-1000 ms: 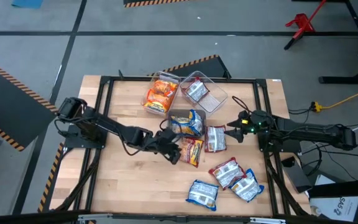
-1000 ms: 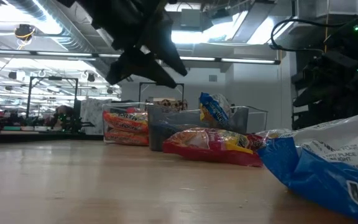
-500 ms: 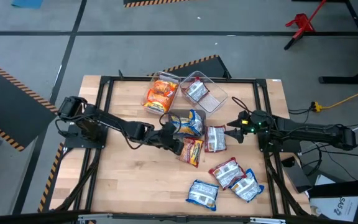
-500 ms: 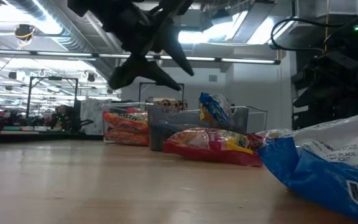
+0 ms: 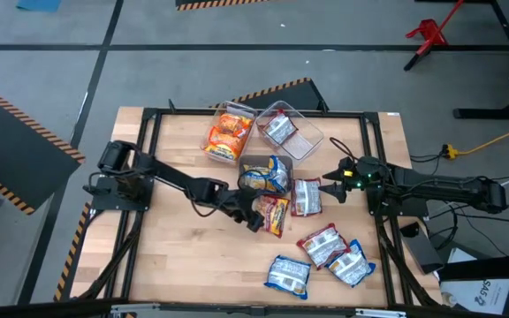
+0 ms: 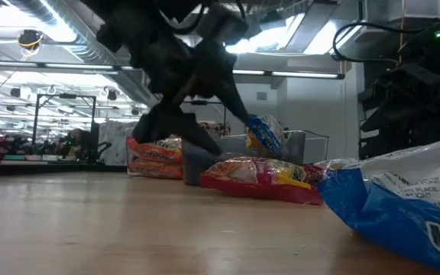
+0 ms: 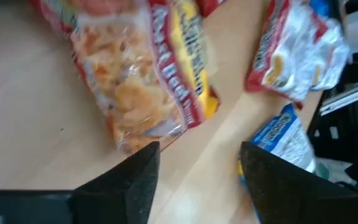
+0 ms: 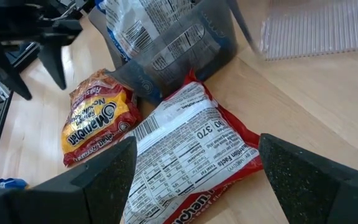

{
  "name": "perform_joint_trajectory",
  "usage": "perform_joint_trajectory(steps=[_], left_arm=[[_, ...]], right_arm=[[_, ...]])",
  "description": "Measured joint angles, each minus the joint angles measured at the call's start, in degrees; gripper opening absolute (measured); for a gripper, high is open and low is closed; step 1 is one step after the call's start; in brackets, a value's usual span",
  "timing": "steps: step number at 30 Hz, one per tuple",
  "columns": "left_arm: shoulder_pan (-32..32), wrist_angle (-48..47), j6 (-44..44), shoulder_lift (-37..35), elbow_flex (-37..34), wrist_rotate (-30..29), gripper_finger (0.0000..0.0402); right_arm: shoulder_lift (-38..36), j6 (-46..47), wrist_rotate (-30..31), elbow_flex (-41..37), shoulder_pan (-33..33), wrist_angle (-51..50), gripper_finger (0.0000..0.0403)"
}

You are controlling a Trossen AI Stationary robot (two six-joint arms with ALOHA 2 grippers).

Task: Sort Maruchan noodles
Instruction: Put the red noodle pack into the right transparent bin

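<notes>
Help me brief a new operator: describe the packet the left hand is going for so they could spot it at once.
Start at the dark grey bin holding blue packets at the table's middle. Just in front of it, under the open left hand, lies the orange-yellow packet, beside a red-and-white packet. It is the only orange-yellow packet lying loose on the wood; the others sit in a bin.
</notes>
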Motion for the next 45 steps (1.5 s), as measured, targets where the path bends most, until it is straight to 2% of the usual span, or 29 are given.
perform_joint_trajectory(steps=[5,10,13,22,27,33,39,42,45], left_arm=[[1.5,-1.1,-2.2,0.3,0.0,0.9,0.0252],[2.9,-4.4,-2.9,0.1,0.0,1.5,0.0259],[3.0,-7.7,-2.9,0.1,-0.1,-2.9,0.026],[3.0,-4.9,-2.0,0.3,0.0,-12.0,0.026],[2.9,-4.3,-3.4,3.2,-0.1,-11.8,0.026],[2.5,6.8,-6.9,8.8,0.3,-8.4,0.026],[2.0,11.3,-8.7,13.2,3.6,-5.7,0.0255],[2.0,12.0,-8.8,14.7,5.3,-5.6,0.0237],[1.8,13.7,-9.3,16.3,6.5,-5.4,0.0199]], right_arm=[[0.0,0.0,0.0,0.0,0.0,0.1,0.0324],[0.0,0.0,0.1,0.0,0.0,0.2,0.0324],[0.0,0.0,0.1,0.0,0.0,0.2,0.0324],[0.0,0.0,0.1,0.0,0.0,0.2,0.0324],[0.0,0.0,0.1,0.0,0.0,0.2,0.0324],[0.0,0.0,0.1,0.0,0.0,0.1,0.0324],[0.0,0.0,0.1,0.0,0.0,0.1,0.0324],[0.0,-0.1,0.1,0.0,0.0,0.1,0.0324],[0.0,-0.1,0.1,0.0,0.0,0.1,0.0324]])
